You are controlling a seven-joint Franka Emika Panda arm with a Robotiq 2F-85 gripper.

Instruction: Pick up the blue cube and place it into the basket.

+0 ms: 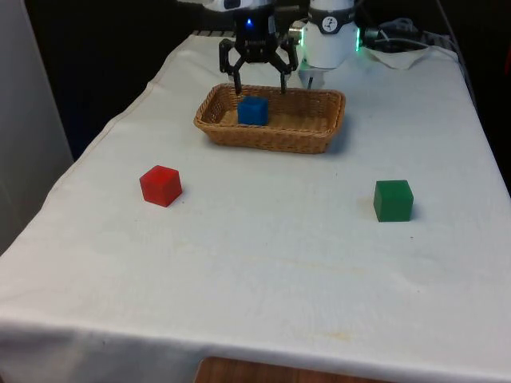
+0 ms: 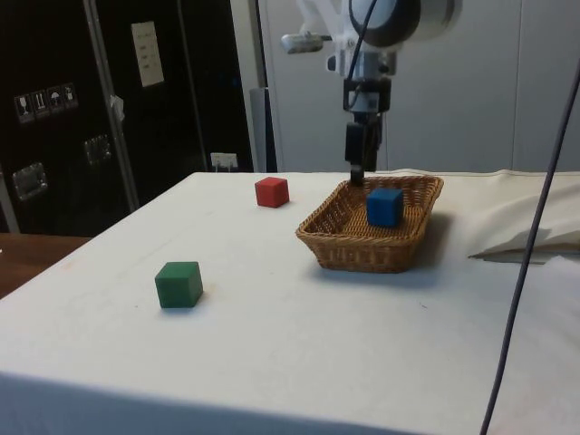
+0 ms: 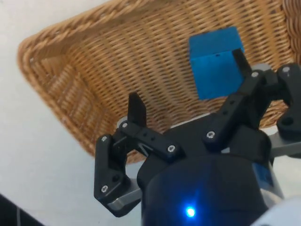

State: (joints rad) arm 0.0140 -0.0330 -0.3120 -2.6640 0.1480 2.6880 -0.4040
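Observation:
The blue cube (image 1: 253, 111) (image 2: 384, 207) (image 3: 216, 61) rests on the floor of the wicker basket (image 1: 319, 136) (image 2: 353, 249) (image 3: 84, 70), towards its end on the front view's left. My gripper (image 1: 259, 84) (image 2: 356, 172) (image 3: 188, 84) hangs just above the basket, over the cube and slightly behind it. Its fingers are spread wide and hold nothing. One fingertip (image 3: 136, 109) is over the basket floor; the other hangs higher than the cube without gripping it.
A red cube (image 1: 160, 185) (image 2: 271, 191) lies on the white cloth at the front view's left, a green cube (image 1: 393, 199) (image 2: 178, 284) at the right. Crumpled cloth and cables (image 1: 399, 48) lie at the far right corner.

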